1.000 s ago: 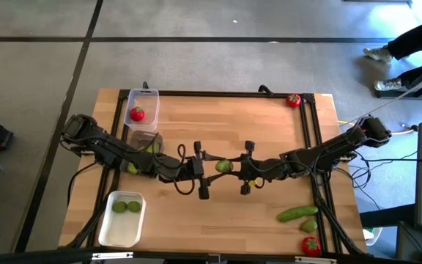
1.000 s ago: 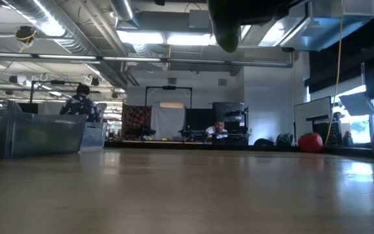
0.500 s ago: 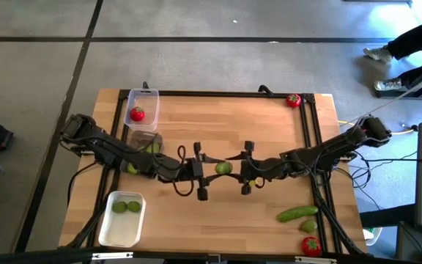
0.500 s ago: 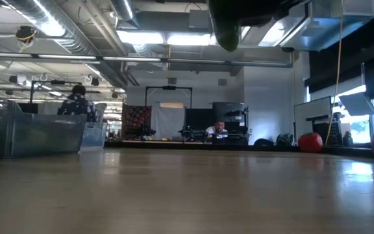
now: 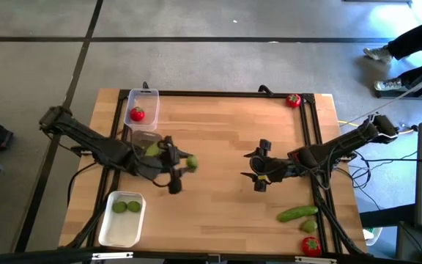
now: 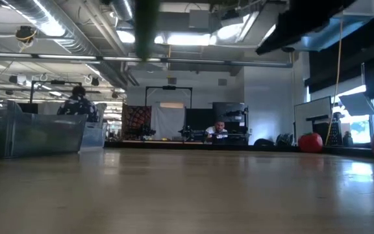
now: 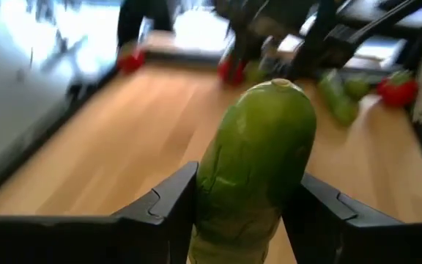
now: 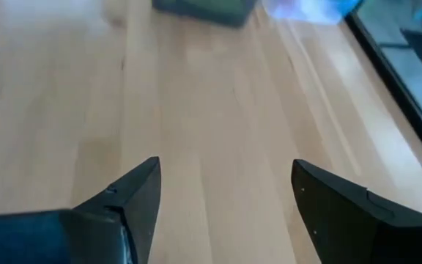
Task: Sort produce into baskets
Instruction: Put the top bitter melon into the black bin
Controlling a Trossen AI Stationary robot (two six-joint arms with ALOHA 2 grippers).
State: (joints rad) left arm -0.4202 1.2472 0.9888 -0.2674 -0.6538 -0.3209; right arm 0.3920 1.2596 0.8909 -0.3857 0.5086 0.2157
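My left gripper (image 5: 181, 163) is shut on a green cucumber (image 7: 258, 165) above the table's left half, just right of a clear basket (image 5: 145, 136) that shows something green inside. My right gripper (image 5: 258, 171) stands open with nothing between its fingers, right of centre (image 8: 226, 183). Another clear basket (image 5: 143, 95) at the far left holds a tomato (image 5: 137, 114). A white basket (image 5: 123, 224) at the near left holds two limes (image 5: 126, 207). A second cucumber (image 5: 297, 213) and a tomato (image 5: 311, 246) lie at the near right, and one more tomato (image 5: 293, 100) sits at the far right corner. My left gripper pinches the cucumber's two sides (image 7: 209, 192) between its two fingers. The fingers come from the table's left, slanting a little down, and lie across the cucumber. Its upper end (image 7: 277, 88) sticks out above the fingers. The cucumber is lifted clear of the table.
A black frame (image 5: 310, 125) runs along the wooden table's edges. The bare boards (image 5: 218, 125) between the two grippers and toward the far edge are free room. A person's legs (image 5: 409, 44) show on the floor beyond the far right corner.
At the table's middle both grippers were on the cucumber. My right gripper has opened, let go and drawn back toward the right edge. My left gripper has carried the cucumber toward the left, toward the clear basket, and has turned on the way.
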